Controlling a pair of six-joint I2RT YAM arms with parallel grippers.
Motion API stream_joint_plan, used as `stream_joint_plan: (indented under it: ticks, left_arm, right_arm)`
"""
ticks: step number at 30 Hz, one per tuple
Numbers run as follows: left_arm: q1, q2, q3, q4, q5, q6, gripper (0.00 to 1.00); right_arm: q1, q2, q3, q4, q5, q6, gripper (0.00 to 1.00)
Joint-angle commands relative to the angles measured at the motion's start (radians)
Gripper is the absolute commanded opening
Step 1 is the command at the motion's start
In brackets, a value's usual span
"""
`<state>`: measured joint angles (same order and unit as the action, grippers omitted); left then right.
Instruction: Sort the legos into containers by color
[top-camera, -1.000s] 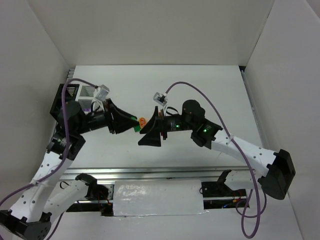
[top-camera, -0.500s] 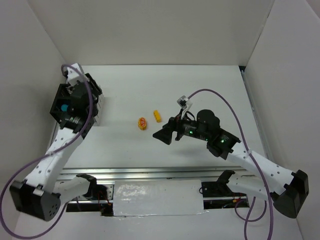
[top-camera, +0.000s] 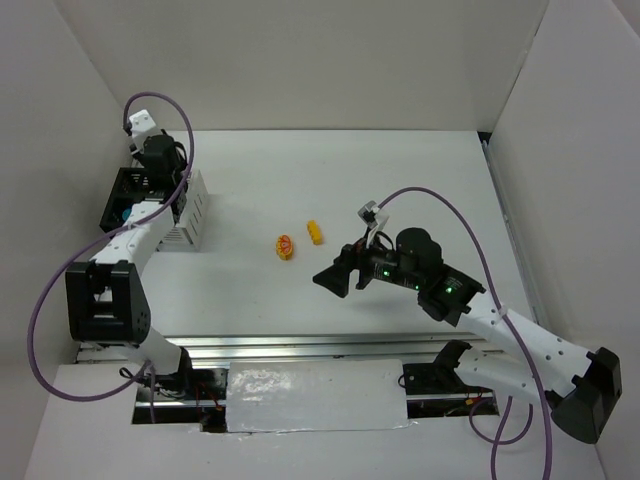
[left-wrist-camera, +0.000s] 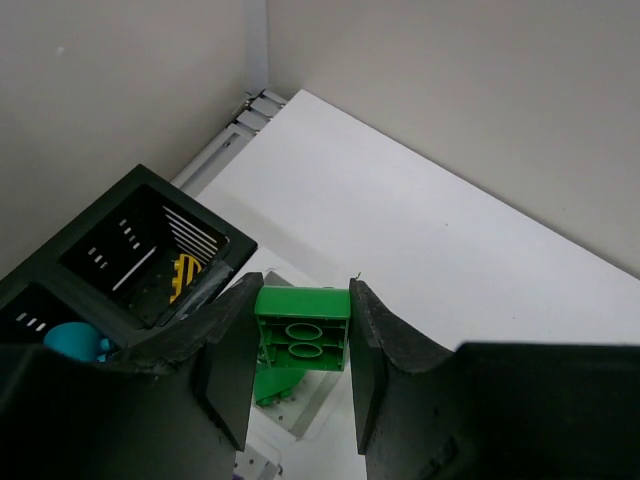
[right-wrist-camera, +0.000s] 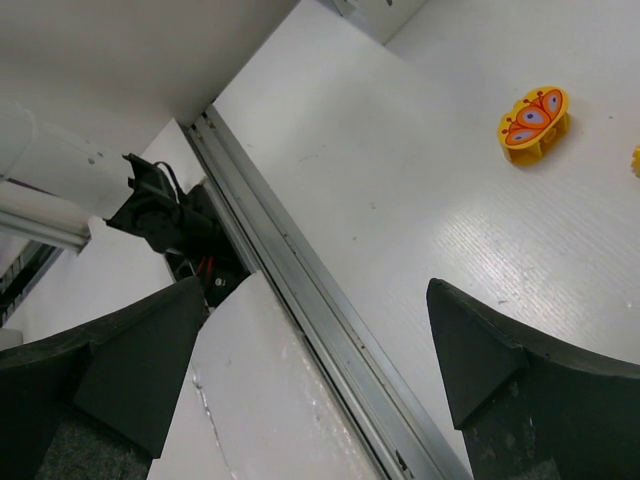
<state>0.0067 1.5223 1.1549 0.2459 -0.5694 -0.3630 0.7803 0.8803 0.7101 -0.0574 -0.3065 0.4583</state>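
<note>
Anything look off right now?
Nothing stands out. The left gripper holds the green studded brick squarely above the slatted bins; a yellow butterfly-printed brick and a small yellow brick lie unsorted on the white table.

L hand (left-wrist-camera: 302, 300) has swung away from the middle, where a sec ago it was tip to tip w/ my R hand. The green brick (left-wrist-camera: 301, 335) came along btwn its fingers. It's now up over the bins: black bin (left-wrist-camera: 110, 255) below-left of my fingers, white bin (top-camera: 190, 215) next to that. R hand (top-camera: 322, 280) has pulled back toward my base. The orange butterfly brick (top-camera: 285, 246) & yellow brick (top-camera: 315, 232), crowded or hidden under both hands before, now lie in the open ahead of the R fingers, apart from them.
</note>
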Motion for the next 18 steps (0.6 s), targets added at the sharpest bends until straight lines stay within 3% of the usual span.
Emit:
stream_joint_plan:
  ticks: [1,7,10,14,18]
  left_arm:
    - [0.026,0.068,0.054,0.061,0.063,0.019,0.00]
    - [0.026,0.092,0.019,0.070,0.013,-0.017,0.00]
    - [0.027,0.102,0.032,0.066,0.040,-0.013,0.13]
    - [0.026,0.099,0.034,0.036,0.026,-0.027,0.44]
    - [0.027,0.084,0.020,0.029,-0.003,-0.033,0.48]
  right_arm:
    - [-0.006,0.016,0.000,0.014,-0.009,-0.026,1.00]
    - [-0.009,0.045,0.003,0.021,-0.011,-0.030,1.00]
    - [-0.010,0.060,0.011,0.021,-0.020,-0.032,1.00]
    - [-0.010,0.063,0.011,0.021,-0.019,-0.032,1.00]
    - [-0.009,0.065,0.012,0.021,-0.017,-0.033,1.00]
